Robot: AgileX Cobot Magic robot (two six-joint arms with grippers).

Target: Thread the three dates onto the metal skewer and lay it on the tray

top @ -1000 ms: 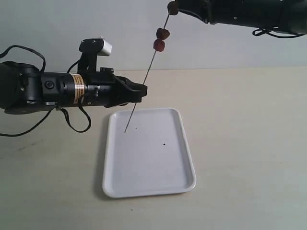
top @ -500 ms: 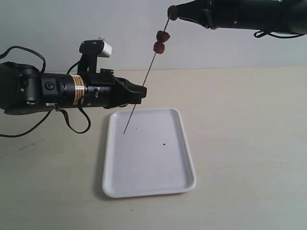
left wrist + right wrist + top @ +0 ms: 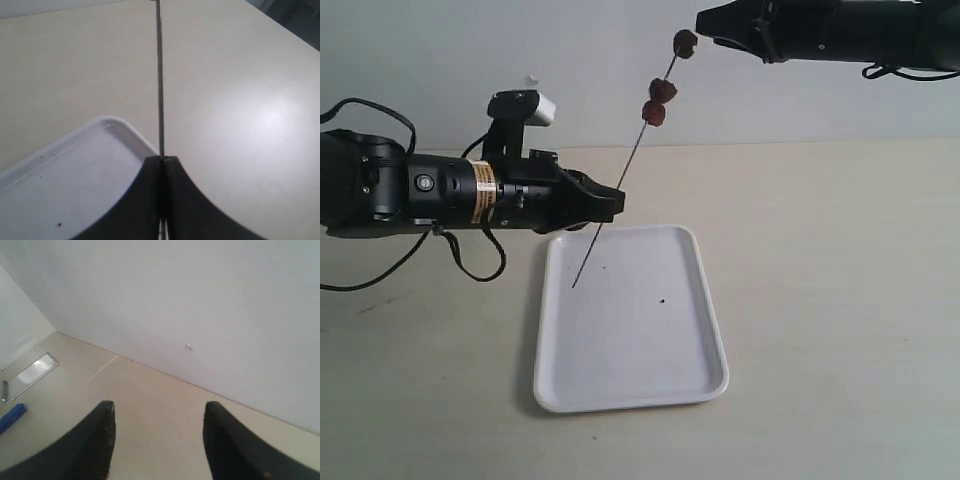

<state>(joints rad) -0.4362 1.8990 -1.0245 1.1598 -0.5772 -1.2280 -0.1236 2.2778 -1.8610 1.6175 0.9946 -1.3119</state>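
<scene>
**A:** What was made of the pale beige table (image 3: 840, 300)?

**B:** Only one task thing was seen resting on it: the white rectangular tray with rounded corners and a low raised rim (image 3: 716, 330). It was judged to be kept free as the landing place for the loaded rod.

**A:** And how were the claws set?

**B:** The left claw (image 3: 610, 203) was found clenched on the very thin, straight grey metal skewer (image 3: 620, 185), gripped low on its length. In the left wrist view its tips were pressed together around the rod. The right claw (image 3: 705, 22) was held high, near the topmost fruit but apart from it. In the right wrist view its fingers (image 3: 102, 440) were spread wide with nothing between them, so it was taken as released.

**A:** Why was the skewer held at a slant?

**B:** Its upper end was leaned toward the right arm, presumably so that fruit could be pushed on from that side. Its lower tip was hung over the tray; whether it touched could not be told.

**A:** And the fruit?

**B:** All of the three small, wrinkled, dark reddish-brown dates (image 3: 663, 90) were seen threaded on the upper stretch, one at the very end and two close together below. Threading was judged done and only the laying down left. Sliding fruit was thought the risk as the rod is tipped flat. A few dark specks (image 3: 662, 299) were noted on the tray.
</scene>
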